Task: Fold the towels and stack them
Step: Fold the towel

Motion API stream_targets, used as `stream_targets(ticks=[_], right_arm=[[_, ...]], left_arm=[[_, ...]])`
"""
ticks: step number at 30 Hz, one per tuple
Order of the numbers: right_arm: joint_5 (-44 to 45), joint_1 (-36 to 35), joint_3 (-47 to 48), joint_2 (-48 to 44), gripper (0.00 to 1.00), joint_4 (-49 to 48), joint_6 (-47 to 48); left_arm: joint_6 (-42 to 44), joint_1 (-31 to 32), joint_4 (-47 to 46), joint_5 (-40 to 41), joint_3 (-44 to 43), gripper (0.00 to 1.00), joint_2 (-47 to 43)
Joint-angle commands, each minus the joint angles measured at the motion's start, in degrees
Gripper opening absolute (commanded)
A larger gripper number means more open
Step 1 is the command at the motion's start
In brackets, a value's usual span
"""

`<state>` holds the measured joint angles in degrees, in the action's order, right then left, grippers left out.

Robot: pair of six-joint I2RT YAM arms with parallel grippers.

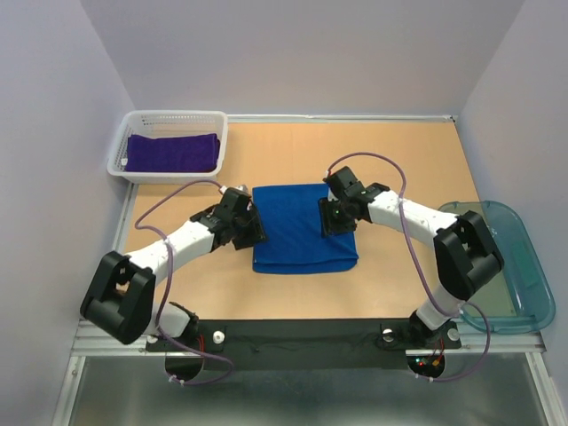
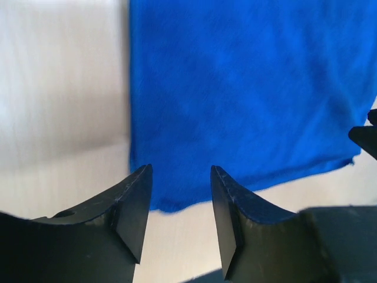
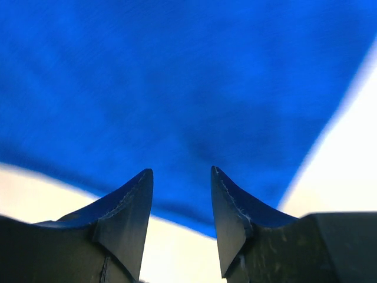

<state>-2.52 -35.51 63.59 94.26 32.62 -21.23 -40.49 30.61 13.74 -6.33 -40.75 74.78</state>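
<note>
Step now, I judge, is folding the blue towel [image 1: 302, 238]; my left fingers [image 1: 255, 232] and right fingers [image 1: 334, 218], open and empty, must pinch its side edges.

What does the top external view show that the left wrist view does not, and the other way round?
Only the top external view shows the white basket at the far left, holding the folded purple towel, and the translucent teal tray on the right side. Only the left wrist view shows the left gripper close up, its fingers apart with nothing gripped between them. Both show the blue towel lying flat on the wooden table.
</note>
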Motion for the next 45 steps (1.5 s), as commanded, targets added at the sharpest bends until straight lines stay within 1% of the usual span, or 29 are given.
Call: stream_targets(ticks=[1,3,6,8,11,15,18,19,20,21,22,23,25,26,27,28,29,30,31,33,34,35,36,37,38,40,41,43,45], right_arm=[[7.26,4.74,4.34,2.68,0.49,-3.00,-0.56],[7.88,6.23,6.09,5.04,0.49,-4.22,0.14],[7.36,7.73,8.90,9.26,0.49,-4.85,0.58],[7.53,8.17,10.14,10.94,0.47,-5.11,0.75],[7.62,9.83,12.51,14.89,0.46,-5.73,1.11],[7.80,12.29,16.29,19.38,0.46,-6.16,2.16],[7.97,14.75,19.45,23.50,0.46,-6.69,2.25],[7.71,16.07,21.55,25.43,0.46,-7.13,2.25],[7.36,16.08,21.57,26.49,0.46,-7.13,2.25],[6.14,17.13,24.10,27.29,0.46,-7.05,2.16],[6.13,17.57,25.25,27.99,0.47,-6.96,2.25],[5.17,17.84,26.13,28.17,0.47,-7.04,2.25],[4.20,17.93,27.63,26.86,0.47,-6.96,2.16],[3.67,17.93,27.38,25.81,0.48,-6.96,1.90],[3.49,17.93,26.85,23.19,0.49,-6.96,1.11],[3.32,17.93,24.93,21.60,0.51,-6.96,0.59],[3.49,17.93,23.70,20.19,0.52,-6.96,-0.38],[3.67,17.93,22.29,18.17,0.54,-7.04,-0.91],[4.36,17.93,20.54,14.76,0.56,-7.05,-1.52],[4.98,17.93,15.35,10.88,0.58,-7.05,-3.01],[5.33,18.02,13.59,9.29,0.60,-7.13,-3.46],[6.12,18.10,10.18,5.62,0.61,-7.05,-3.90],[5.95,18.19,8.58,4.11,0.62,-7.05,-4.34],[5.60,18.28,7.09,2.35,0.64,-7.13,-5.04],[5.34,18.37,5.42,0.94,0.64,-7.22,-5.57],[4.90,18.54,0.67,-3.45,0.64,-7.83,-6.71],[4.90,18.54,-0.82,-6.08,0.64,-8.53,-7.15],[5.07,18.63,-5.12,-8.20,0.64,-9.15,-8.12],[5.34,18.72,-7.59,-10.75,0.64,-10.20,-9.00]], left_arm=[[2.69,0.24,-3.98,3.24,-9.16,0.53,6.41],[4.36,0.24,-4.07,3.95,-11.79,0.50,9.75],[5.94,0.15,-3.81,4.39,-17.67,0.49,18.43],[6.47,-0.02,-3.63,4.48,-19.79,0.48,21.70],[6.74,-0.02,-3.89,4.74,-23.66,0.44,27.16],[7.79,-0.55,-3.63,4.83,-29.81,0.43,33.66],[8.76,-1.43,-2.40,5.18,-37.88,0.44,40.50],[9.54,-1.78,-1.70,5.01,-39.74,0.45,41.83],[9.99,-2.04,-1.44,4.84,-41.50,0.45,42.98],[10.60,-2.48,-1.17,4.66,-44.82,0.48,44.99],[11.13,-2.49,-0.82,4.66,-44.85,0.49,45.01],[12.09,-2.75,0.31,4.48,-47.99,0.52,46.23],[12.89,-2.84,1.90,5.27,-50.90,0.57,45.81],[12.98,-2.84,2.17,5.71,-51.00,0.61,44.85],[12.81,-2.84,2.08,5.80,-50.66,0.67,43.53],[12.37,-2.84,1.91,5.80,-48.65,0.71,40.21],[11.76,-2.84,1.65,7.63,-47.15,0.77,38.18],[9.92,-2.75,1.38,7.99,-45.31,0.79,35.89],[8.86,-2.58,0.86,8.52,-40.86,0.80,31.35],[6.40,-1.88,0.33,9.05,-35.74,0.82,26.67],[5.26,-1.44,-0.02,9.49,-33.02,0.82,22.03],[2.81,-1.00,-0.90,9.75,-27.59,0.82,19.90],[1.74,-0.47,-1.43,9.67,-24.75,0.81,17.79],[0.60,0.41,-2.13,9.41,-19.33,0.81,13.94],[-2.11,0.85,-3.44,8.97,-16.75,0.81,12.16],[-4.76,2.25,-5.29,7.83,-10.61,0.78,8.04],[-6.77,2.87,-5.82,7.91,-9.01,0.74,7.05],[-8.37,3.66,-6.70,7.56,-5.94,0.72,5.29],[-9.78,4.46,-7.76,7.30,-5.13,0.67,5.11]])
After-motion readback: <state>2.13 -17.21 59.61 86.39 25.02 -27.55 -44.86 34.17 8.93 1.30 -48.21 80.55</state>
